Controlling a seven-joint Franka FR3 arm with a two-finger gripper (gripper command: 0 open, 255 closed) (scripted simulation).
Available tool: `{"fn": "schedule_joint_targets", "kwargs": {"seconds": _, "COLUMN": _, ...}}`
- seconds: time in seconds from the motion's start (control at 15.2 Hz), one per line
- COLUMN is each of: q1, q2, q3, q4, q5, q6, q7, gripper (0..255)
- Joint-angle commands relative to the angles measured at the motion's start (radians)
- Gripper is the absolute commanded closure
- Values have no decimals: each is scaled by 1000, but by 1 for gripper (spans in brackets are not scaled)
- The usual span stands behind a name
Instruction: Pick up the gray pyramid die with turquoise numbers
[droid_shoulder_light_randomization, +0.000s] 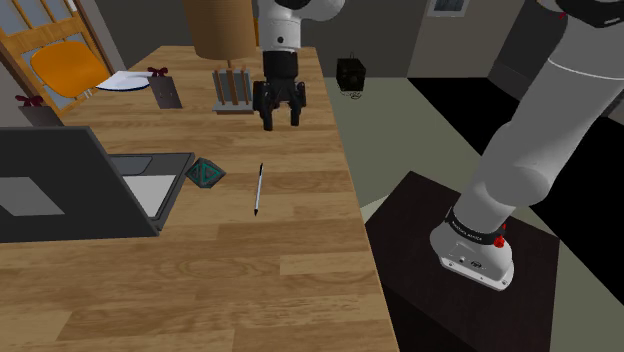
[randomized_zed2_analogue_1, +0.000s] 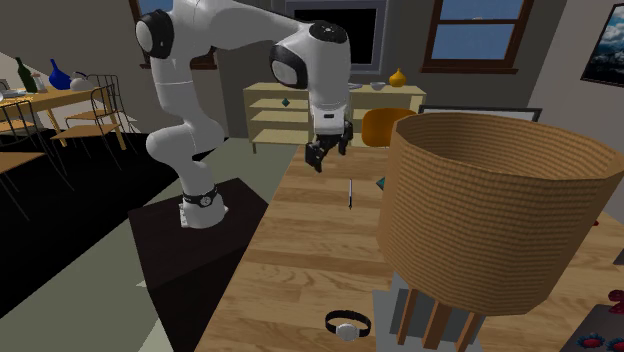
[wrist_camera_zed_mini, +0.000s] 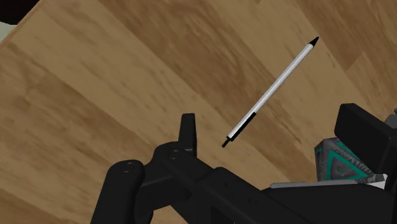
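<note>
The gray pyramid die with turquoise numbers lies on the wooden table, touching the corner of an open laptop. In the second exterior view the die is a small teal speck beside the big shade. My black gripper hangs open above the table, farther back than the die and toward the shoulder view's right, with nothing between its fingers. In the wrist view the gripper stands open; the die sits just past one finger, partly hidden by it.
A silver pen lies between the die and the table's edge, pen ahead of the fingers. A lamp with a woven shade stands on its base behind the gripper. A plate, a wristwatch and the stand are nearby.
</note>
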Motion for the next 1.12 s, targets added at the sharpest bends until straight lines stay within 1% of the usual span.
{"fn": "schedule_joint_targets", "kwargs": {"seconds": 0.0, "q1": 11, "q2": 74, "q3": 12, "q4": 64, "q5": 16, "q6": 11, "q7": 14, "gripper": 0}}
{"fn": "schedule_joint_targets", "kwargs": {"seconds": 0.46, "q1": 61, "q2": 335, "q3": 50, "q4": 335, "q5": 51, "q6": 12, "q7": 75, "gripper": 0}}
{"fn": "schedule_joint_targets", "kwargs": {"seconds": 0.79, "q1": 110, "q2": 546, "q3": 72, "q4": 596, "q5": 59, "q6": -23, "q7": 130, "gripper": 0}}
{"fn": "schedule_joint_targets", "kwargs": {"seconds": 0.86, "q1": 113, "q2": 554, "q3": 72, "q4": 607, "q5": 59, "q6": -25, "q7": 133, "gripper": 0}}
{"fn": "schedule_joint_targets", "kwargs": {"seconds": 1.06, "q1": 113, "q2": 559, "q3": 71, "q4": 576, "q5": 60, "q6": 7, "q7": 117, "gripper": 0}}
